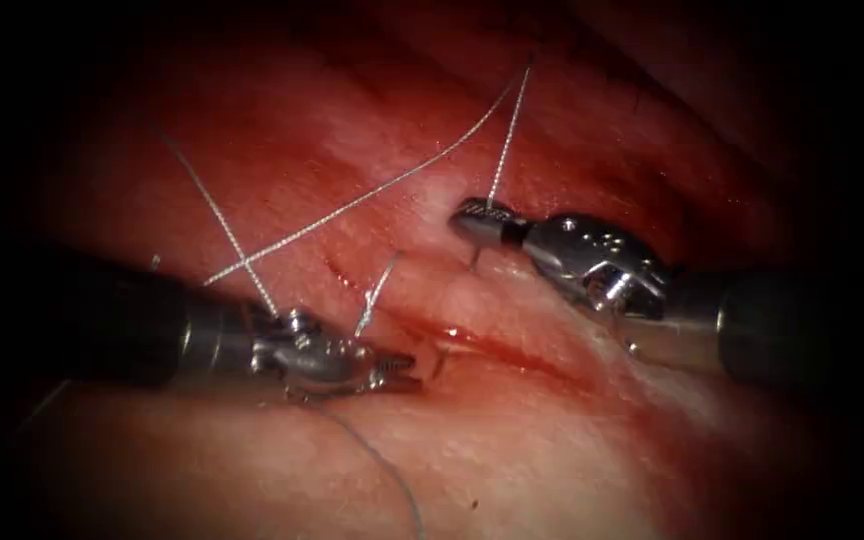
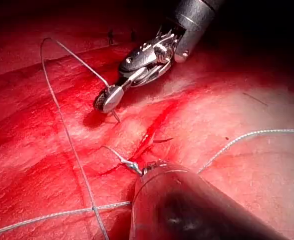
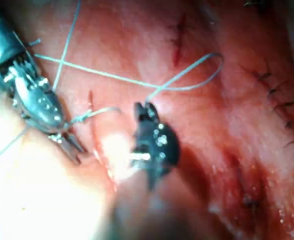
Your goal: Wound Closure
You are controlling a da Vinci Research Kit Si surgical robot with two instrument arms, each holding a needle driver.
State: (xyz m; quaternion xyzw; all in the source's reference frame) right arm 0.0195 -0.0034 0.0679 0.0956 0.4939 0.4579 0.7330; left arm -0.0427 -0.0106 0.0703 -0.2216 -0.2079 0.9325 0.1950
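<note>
The cut [image 1: 512, 350] runs across the tissue [image 1: 572, 460] between the two tools. My right tool [image 1: 467, 215] lies just above the cut, jaws shut on the thread [image 1: 507, 130], which rises from them, loops back and crosses over the left side. The left wrist view shows the same grip [image 2: 106, 100]. My left tool [image 1: 402, 371] rests at the cut's left end with its jaws slightly open and nothing between them [image 3: 71, 147]. A short thread tail [image 1: 377, 295] stands up beside it. A thin dark sliver [image 1: 439, 360] sticks out of the tissue there; it is the needle's tip.
Red fluid [image 1: 472, 340] pools along the cut. A slack strand of thread [image 1: 392, 480] trails over the near tissue. Dark earlier stitches [image 3: 276, 90] sit on other cuts, away from this one. The left tool's shaft [image 2: 186, 205] looms close in its own wrist view.
</note>
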